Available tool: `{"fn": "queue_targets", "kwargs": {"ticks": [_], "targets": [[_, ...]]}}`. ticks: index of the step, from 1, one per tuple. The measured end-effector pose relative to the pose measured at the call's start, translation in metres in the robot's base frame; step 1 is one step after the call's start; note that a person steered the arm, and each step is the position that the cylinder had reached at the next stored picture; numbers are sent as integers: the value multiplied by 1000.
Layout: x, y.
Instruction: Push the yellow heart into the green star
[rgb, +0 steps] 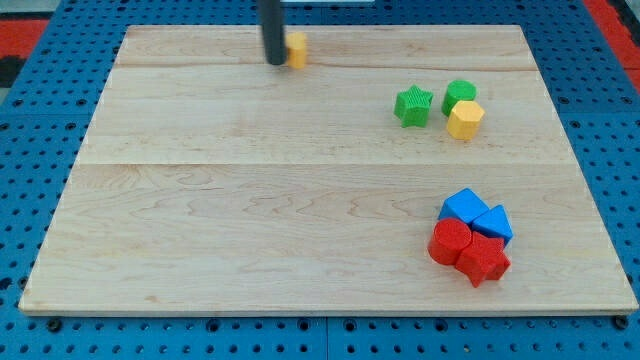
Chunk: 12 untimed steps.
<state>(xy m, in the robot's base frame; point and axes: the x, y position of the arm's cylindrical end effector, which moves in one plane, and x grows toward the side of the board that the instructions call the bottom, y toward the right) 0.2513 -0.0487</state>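
Observation:
The yellow heart (297, 50) lies near the view's top edge of the wooden board, partly hidden by my rod. My tip (274, 61) rests on the board just left of the yellow heart, touching or nearly touching it. The green star (413, 105) lies well to the right and a little lower, at the view's upper right. No block lies between the heart and the star.
A green round block (460, 95) and a yellow hexagon (465, 120) sit right of the star. Two blue blocks (462, 207) (493, 222) and two red blocks (450, 241) (484, 260) cluster at lower right. The board's top edge (400, 27) is close to the heart.

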Motion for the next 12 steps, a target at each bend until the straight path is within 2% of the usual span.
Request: {"fn": "queue_targets", "kwargs": {"ticks": [1,2,3,4,5,6,7,8,9,10,12], "targets": [[-34,-19],[-27,56],[17,119],[23,114],[19,85],[36,84],[64,122],[63,117],[58,70],[58,56],[103,-18]]}}
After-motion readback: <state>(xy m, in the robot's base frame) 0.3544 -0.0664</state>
